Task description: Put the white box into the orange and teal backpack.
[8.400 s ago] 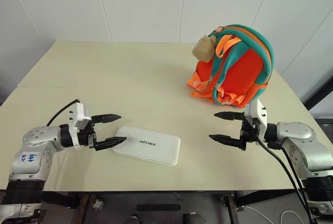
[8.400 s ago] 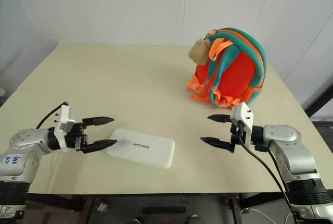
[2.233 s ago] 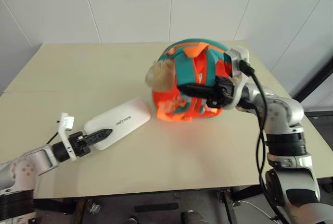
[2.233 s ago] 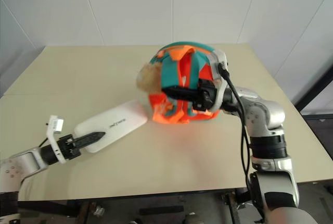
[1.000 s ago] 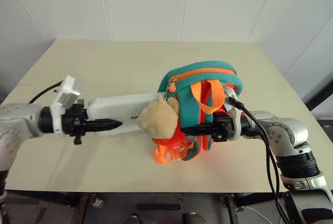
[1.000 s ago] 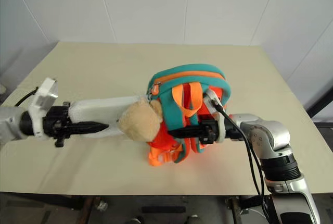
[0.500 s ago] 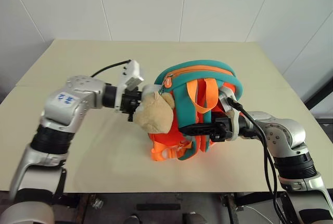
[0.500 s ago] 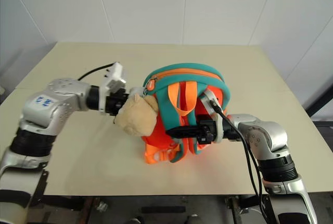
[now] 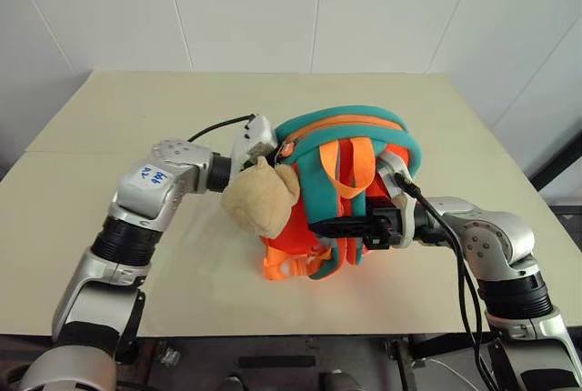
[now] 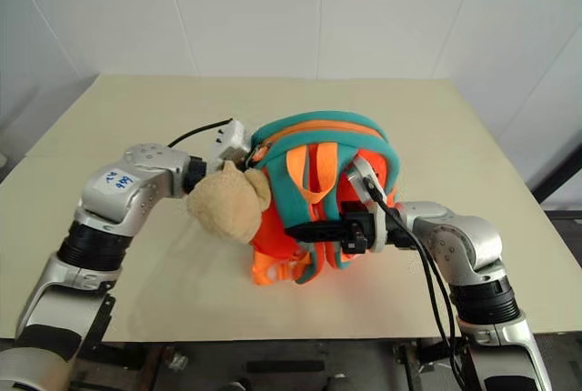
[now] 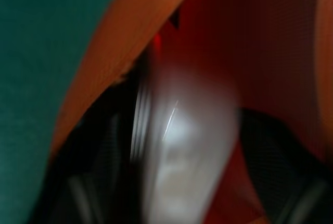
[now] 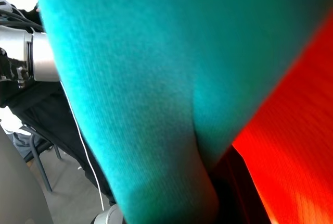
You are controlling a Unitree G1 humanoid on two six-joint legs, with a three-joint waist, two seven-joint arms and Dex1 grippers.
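The orange and teal backpack [image 9: 350, 186] stands upright near the middle of the table [image 9: 136, 100], and everything else is arranged around it. The right gripper [image 9: 338, 225] reaches in level from the backpack's right side, its jaws pinched shut on a teal strap on the side of the backpack that faces the robot; judging by the task, this grip is there to keep the backpack steady and its mouth up while something is pushed in from the other side. The right forearm lies low over the table, elbow out to the right, wrist bent toward the backpack. The left arm comes from the backpack's left side, elbow raised and bent, forearm angled slightly downward, with the wrist pressed against the backpack's upper left edge just above the beige plush toy [image 9: 259, 198] that hangs there. The left gripper [image 11: 182, 182] is buried in the opening beside the orange zipper, so the head views hide it. In the left wrist view the white box [image 11: 179, 146] appears as a pale blurred slab inside the backpack, with orange lining around it and dark finger shapes at either side; whether those jaws grip the box or have let go I cannot tell. The box looks to be inside the backpack, so the insertion seems nearly complete.
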